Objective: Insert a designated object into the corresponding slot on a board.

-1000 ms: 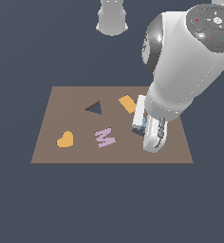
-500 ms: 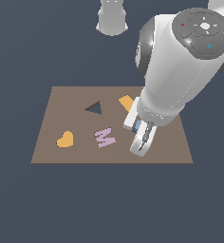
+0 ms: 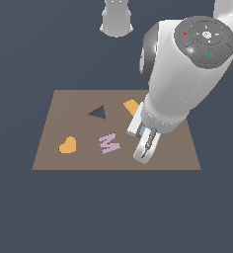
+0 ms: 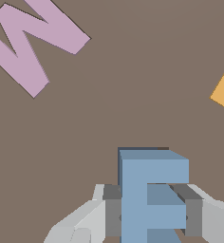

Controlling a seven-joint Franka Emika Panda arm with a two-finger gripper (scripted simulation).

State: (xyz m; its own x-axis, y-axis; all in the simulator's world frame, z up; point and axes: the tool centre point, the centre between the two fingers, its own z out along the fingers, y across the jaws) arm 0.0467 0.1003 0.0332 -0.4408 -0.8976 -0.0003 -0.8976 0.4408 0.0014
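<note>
Wrist view shows our gripper (image 4: 150, 211) closed on the light-blue E-shaped block (image 4: 149, 192), its dark pads pressing the block from either side, with the brown board (image 4: 133, 85) beneath and the pink M-shaped piece (image 4: 31, 42) well off from the block. Against the exterior view of a second ago, we have moved the block only a little, and it is still near the orange rectangle (image 3: 132, 106), to the right of the pink M-shaped piece. We see only a dark edge of the E-shaped slot just past the block now, so we judge the block is either close over it or hiding it.
</note>
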